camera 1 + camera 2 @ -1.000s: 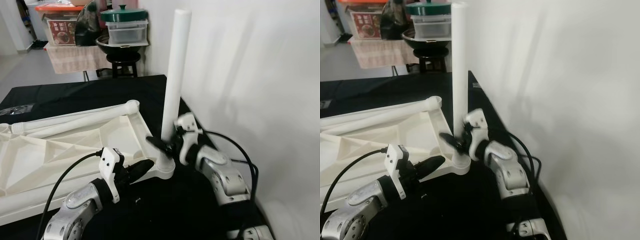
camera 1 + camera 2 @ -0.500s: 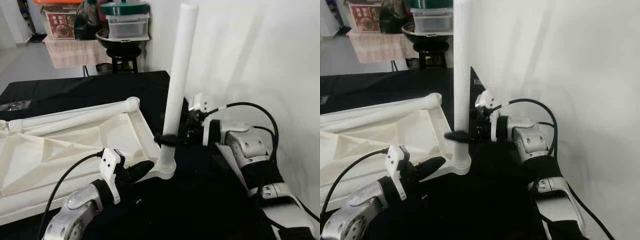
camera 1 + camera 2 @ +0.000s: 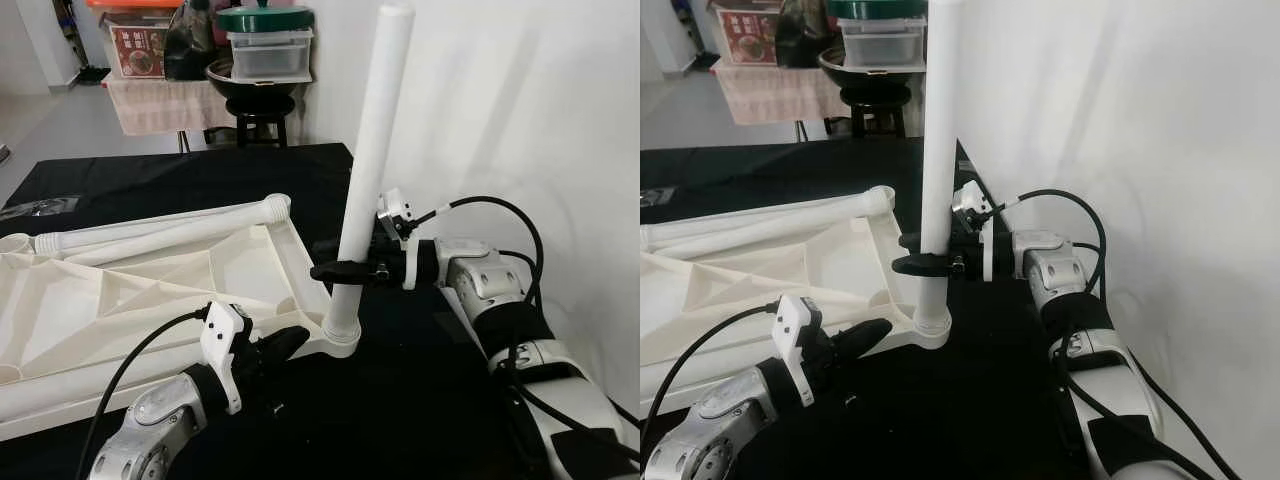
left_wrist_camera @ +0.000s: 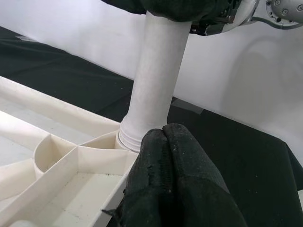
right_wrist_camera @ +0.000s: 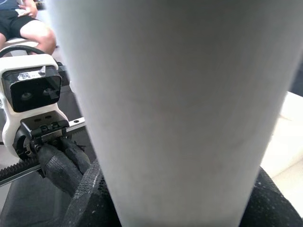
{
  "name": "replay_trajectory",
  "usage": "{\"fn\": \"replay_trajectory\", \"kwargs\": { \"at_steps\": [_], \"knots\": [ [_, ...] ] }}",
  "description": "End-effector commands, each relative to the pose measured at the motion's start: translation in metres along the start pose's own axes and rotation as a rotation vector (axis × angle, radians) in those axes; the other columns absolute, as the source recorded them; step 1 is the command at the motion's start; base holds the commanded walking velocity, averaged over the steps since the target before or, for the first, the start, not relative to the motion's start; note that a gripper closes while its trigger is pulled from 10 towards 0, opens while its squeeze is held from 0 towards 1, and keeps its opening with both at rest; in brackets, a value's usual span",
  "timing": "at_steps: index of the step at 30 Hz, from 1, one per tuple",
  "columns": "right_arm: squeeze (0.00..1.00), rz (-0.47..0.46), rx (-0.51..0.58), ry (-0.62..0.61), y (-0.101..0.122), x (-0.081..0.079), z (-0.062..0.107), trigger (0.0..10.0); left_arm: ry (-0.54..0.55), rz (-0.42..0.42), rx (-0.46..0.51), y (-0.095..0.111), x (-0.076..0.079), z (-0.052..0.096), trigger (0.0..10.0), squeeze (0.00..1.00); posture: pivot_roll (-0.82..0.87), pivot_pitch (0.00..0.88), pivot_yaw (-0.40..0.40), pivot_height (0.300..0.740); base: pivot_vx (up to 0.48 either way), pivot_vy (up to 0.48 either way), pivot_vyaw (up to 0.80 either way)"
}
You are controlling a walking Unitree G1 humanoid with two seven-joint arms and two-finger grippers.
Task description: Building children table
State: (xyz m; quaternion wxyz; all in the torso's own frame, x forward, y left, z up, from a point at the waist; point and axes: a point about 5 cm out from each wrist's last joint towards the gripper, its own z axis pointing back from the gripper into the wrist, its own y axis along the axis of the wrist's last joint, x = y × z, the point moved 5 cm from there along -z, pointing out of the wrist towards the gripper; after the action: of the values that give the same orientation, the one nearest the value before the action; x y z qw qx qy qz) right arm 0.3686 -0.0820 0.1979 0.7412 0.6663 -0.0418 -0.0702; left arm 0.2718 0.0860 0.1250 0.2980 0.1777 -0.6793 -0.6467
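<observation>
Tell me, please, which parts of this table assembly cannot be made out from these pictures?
- Left eye view: the tabletop is cut off by the picture's left edge.
- Left wrist view: the left gripper hides part of the socket under the upright leg.
- Right wrist view: that leg hides what lies behind it.

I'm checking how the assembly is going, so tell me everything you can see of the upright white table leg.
The upright white table leg is a long, smooth, matte plastic-looking tube, slightly tapered, with a capped top. It stands nearly vertical, leaning a little, its ringed lower end seated in the round corner socket of the overturned white tabletop. The right gripper clasps it low down, fingers on both sides. The left gripper, fingers shut together, rests at the tabletop corner by the socket. Two more legs lie flat farther back.
</observation>
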Motion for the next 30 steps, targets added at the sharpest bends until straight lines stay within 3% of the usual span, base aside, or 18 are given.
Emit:
{"fn": "replay_trajectory", "kwargs": {
  "at_steps": [1, 5, 6, 7, 8, 9, 11, 13, 14, 15, 16, 21, 22, 23, 24, 27, 29, 30],
  "knots": [
    [0.0, -0.038, 0.016, 0.003, -0.008, -0.001, 0.005, 0.0, -0.002, -0.011, 0.002, 0.002, 0.002, 0.0, 10.0, 0.0, -0.06, 0.0, -0.057, 0.74, 0.0, 0.0, 0.0],
    [0.0, -0.04, 0.013, -0.048, -0.014, 0.002, 0.01, 0.0, -0.002, -0.011, 0.003, 0.002, 0.001, 0.001, 10.0, 0.0, -0.06, 0.0, -0.054, 0.74, 0.0, 0.0, 0.0],
    [0.0, -0.067, 0.043, -0.196, -0.023, 0.006, 0.007, 0.0, 0.001, -0.011, 0.004, 0.003, 0.0, 0.002, 10.0, 0.0, -0.06, 0.0, -0.059, 0.74, 0.0, 0.0, 0.0],
    [0.0, -0.138, 0.136, -0.518, -0.033, 0.016, -0.005, 0.0, 0.004, -0.013, 0.004, 0.004, -0.002, 0.004, 10.0, 0.0, -0.07, 0.0, -0.049, 0.74, 0.0, 0.0, 0.0],
    [0.0, -0.217, 0.194, -0.769, -0.042, 0.02, -0.001, 0.0, 0.007, -0.014, 0.004, 0.005, -0.003, 0.006, 10.0, 0.0, -0.07, 0.0, -0.049, 0.74, 0.0, 0.0, 0.0],
    [0.0, -0.217, 0.194, -0.769, -0.042, 0.02, -0.001, 0.0, 0.007, -0.014, 0.004, 0.005, -0.003, 0.006, 10.0, 0.0, -0.07, 0.0, -0.049, 0.74, 0.0, 0.0, 0.0],
    [0.0, 0.08, -0.013, -0.725, -0.045, -0.019, -0.031, 0.0, 0.01, -0.015, 0.004, 0.007, -0.006, 0.007, 10.0, 0.0, -0.08, 0.0, -0.026, 0.74, 0.0, 0.0, 0.0],
    [0.0, 0.08, -0.013, -0.725, -0.045, -0.019, -0.031, 0.0, 0.01, -0.015, 0.004, 0.007, -0.006, 0.007, 10.0, 0.0, -0.08, 0.0, -0.026, 0.74, 0.0, 0.0, 0.0],
    [0.0, -0.106, -0.026, -0.662, -0.066, -0.017, -0.032, 0.0, 0.008, -0.006, 0.007, 0.006, -0.007, 0.005, 10.0, 0.0, -0.07, 0.0, -0.04, 0.74, 0.0, 0.0, 0.0],
    [0.0, -0.106, -0.026, -0.662, -0.066, -0.017, -0.032, 0.0, 0.008, -0.006, 0.007, 0.006, -0.007, 0.005, 10.0, 0.0, -0.07, 0.0, -0.04, 0.74, 0.0, 0.0, 0.0],
    [0.0, -0.198, -0.002, -0.678, -0.071, -0.01, -0.028, 0.0, 0.006, -0.003, 0.008, 0.007, -0.007, 0.004, 10.0, 0.0, -0.07, 0.0, -0.04, 0.74, 0.0, 0.0, 0.0],
    [0.0, -0.137, 0.032, -0.588, -0.057, -0.014, -0.04, 0.0, 0.035, -0.009, 0.019, 0.007, -0.01, 0.007, 10.0, 0.0, -0.07, 0.0, -0.049, 0.74, 0.0, 0.0, 0.0],
    [0.0, -0.154, 0.058, -0.57, -0.054, -0.015, -0.038, 10.0, 0.041, -0.012, 0.02, 0.007, -0.01, 0.007, 10.0, 0.0, -0.07, 0.0, -0.048, 0.74, 0.0, 0.0, 0.0],
    [0.0, -0.154, 0.058, -0.57, -0.054, -0.015, -0.038, 10.0, 0.041, -0.012, 0.02, 0.007, -0.01, 0.007, 10.0, 0.0, -0.07, 0.0, -0.048, 0.74, 0.0, 0.0, 0.0],
    [0.98, -0.168, 0.078, -0.472, -0.049, -0.022, -0.039, 10.0, 0.034, -0.016, 0.012, 0.006, -0.01, 0.006, 10.0, 0.0, -0.07, 0.0, -0.033, 0.74, 0.0, 0.0, 0.0],
    [0.98, -0.188, 0.093, -0.386, -0.042, -0.034, -0.04, 10.0, 0.022, -0.021, 0.001, 0.005, -0.009, 0.005, 10.0, 0.0, -0.07, 0.0, -0.031, 0.74, 0.0, 0.0, 0.0],
    [1.0, -0.039, 0.126, -0.269, -0.018, -0.042, -0.033, 10.0, 0.012, -0.022, -0.006, 0.005, -0.008, 0.004, 10.0, 0.0, -0.07, 0.0, -0.031, 0.74, 0.0, 0.0, 0.0],
    [1.0, -0.039, 0.126, -0.269, -0.018, -0.042, -0.033, 10.0, 0.012, -0.022, -0.006, 0.005, -0.008, 0.004, 10.0, 0.0, -0.07, 0.0, -0.031, 0.74, 0.0, 0.0, 0.0]
  ]
}}
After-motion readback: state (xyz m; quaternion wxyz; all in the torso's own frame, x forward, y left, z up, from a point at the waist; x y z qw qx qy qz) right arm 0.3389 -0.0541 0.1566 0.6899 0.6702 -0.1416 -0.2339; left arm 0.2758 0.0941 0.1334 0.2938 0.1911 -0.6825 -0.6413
